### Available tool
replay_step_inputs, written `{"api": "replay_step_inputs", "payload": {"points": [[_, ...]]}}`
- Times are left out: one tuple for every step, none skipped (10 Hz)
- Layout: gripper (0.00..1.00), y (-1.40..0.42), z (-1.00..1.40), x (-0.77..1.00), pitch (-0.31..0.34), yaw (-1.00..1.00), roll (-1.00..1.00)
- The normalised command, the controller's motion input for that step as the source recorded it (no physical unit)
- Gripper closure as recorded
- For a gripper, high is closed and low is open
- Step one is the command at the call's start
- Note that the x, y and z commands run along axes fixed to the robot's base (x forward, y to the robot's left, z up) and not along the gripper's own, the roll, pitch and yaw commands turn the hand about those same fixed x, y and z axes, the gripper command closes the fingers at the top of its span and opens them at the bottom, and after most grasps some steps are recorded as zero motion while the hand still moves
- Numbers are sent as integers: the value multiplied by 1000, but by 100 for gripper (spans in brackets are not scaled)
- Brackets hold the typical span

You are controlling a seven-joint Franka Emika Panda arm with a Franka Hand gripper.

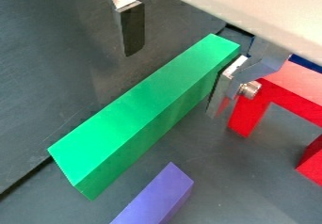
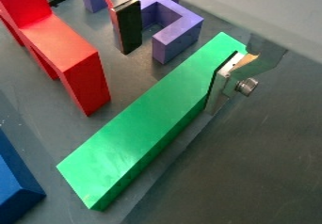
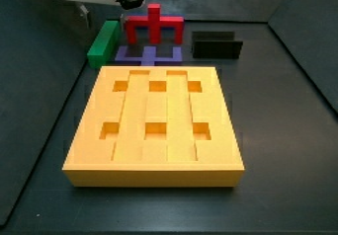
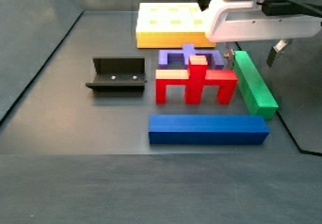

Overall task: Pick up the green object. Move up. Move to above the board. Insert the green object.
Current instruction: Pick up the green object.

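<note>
**Green bar below parted fingers, not yet gripped**

Dark grey flooring (image 4: 75, 124) carries everything. From left in a side view: the fixture (image 4: 117, 74), the red cross-shaped piece (image 4: 195, 82) in front of the purple piece (image 4: 186, 56), the blue bar (image 4: 208, 129) in front, then the green object (image 4: 255, 82) lying flat, with the board (image 4: 170, 23) behind. The gripper (image 2: 183, 49) is above the bar's middle, fingers (image 1: 130, 25) parted, still clear of it. It looks rigid, smooth and probably light; an end grip may let it sag or pivot, so mid-length looks safer.
</note>
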Motion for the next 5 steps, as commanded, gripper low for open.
{"api": "replay_step_inputs", "payload": {"points": [[0, 11, -354, 0, -33, 0, 180], [0, 34, -320, 37, 0, 0, 187], [0, 66, -289, 111, 0, 0, 180], [0, 49, -271, 31, 0, 0, 204], [0, 37, -203, 0, 0, 0, 181]]}}
